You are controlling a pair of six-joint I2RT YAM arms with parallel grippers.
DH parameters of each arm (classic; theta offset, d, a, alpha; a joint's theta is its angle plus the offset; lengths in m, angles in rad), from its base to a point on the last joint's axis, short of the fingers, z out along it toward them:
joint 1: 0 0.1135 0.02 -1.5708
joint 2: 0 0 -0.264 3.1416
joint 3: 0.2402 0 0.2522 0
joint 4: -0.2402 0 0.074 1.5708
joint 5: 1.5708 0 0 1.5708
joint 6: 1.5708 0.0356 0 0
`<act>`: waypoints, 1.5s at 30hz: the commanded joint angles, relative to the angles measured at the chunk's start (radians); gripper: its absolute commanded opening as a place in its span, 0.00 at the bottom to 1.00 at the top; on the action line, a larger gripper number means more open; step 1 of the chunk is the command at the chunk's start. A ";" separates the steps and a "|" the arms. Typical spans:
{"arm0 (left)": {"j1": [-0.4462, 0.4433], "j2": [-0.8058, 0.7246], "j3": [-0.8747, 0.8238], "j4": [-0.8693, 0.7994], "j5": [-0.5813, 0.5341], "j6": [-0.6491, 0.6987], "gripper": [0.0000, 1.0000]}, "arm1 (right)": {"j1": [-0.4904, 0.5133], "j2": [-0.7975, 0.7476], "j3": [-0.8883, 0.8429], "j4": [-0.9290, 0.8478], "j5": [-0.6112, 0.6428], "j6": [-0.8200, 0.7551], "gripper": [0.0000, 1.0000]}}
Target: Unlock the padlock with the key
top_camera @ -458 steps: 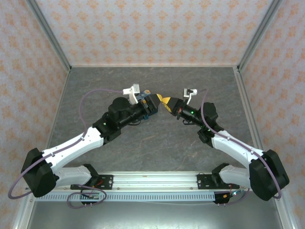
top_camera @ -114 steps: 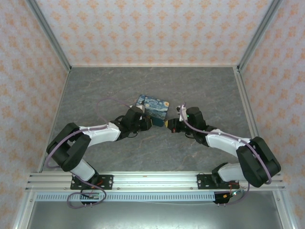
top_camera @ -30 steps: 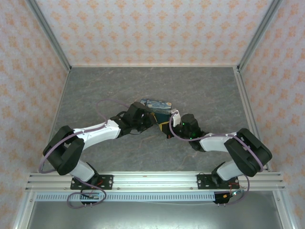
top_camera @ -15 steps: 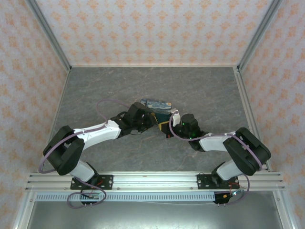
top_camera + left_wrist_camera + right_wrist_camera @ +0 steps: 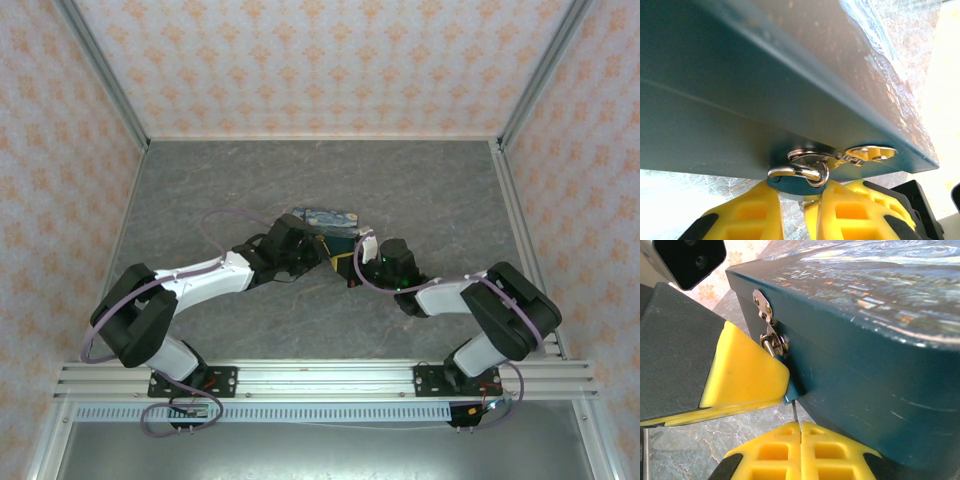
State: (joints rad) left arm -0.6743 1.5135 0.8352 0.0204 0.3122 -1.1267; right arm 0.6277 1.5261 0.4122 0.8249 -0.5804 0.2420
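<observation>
Two arms lie low, elbows out, meeting at the starry-night box (image 5: 328, 219) mid-bench (image 5: 230, 180). Left jaws clamp the padlock (image 5: 788, 183) hanging from its hasp (image 5: 762, 307); right jaws, pressed together, pinch the key (image 5: 794, 413) below it.

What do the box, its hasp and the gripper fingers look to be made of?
Box: probably thin sheet metal, with teal paint and a printed lid, semi-gloss; it shows fine scratches and a soft sheen.
Hasp: bright silvery metal with specular glints.
Left gripper's fingers: matte yellow plastic, possibly printed, with ribbed pockets.
</observation>
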 commanded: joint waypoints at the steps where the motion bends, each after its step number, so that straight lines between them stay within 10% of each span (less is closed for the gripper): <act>1: -0.018 -0.029 0.012 0.105 0.034 -0.019 0.17 | 0.009 0.020 0.033 0.130 -0.039 0.029 0.00; 45: -0.032 -0.041 0.009 0.068 0.039 0.003 0.18 | -0.009 -0.051 0.086 -0.012 0.022 -0.083 0.00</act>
State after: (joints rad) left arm -0.6746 1.5009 0.8349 0.0574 0.2882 -1.1511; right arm 0.6266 1.5150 0.4587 0.7574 -0.5808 0.1997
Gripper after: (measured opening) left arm 0.177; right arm 0.048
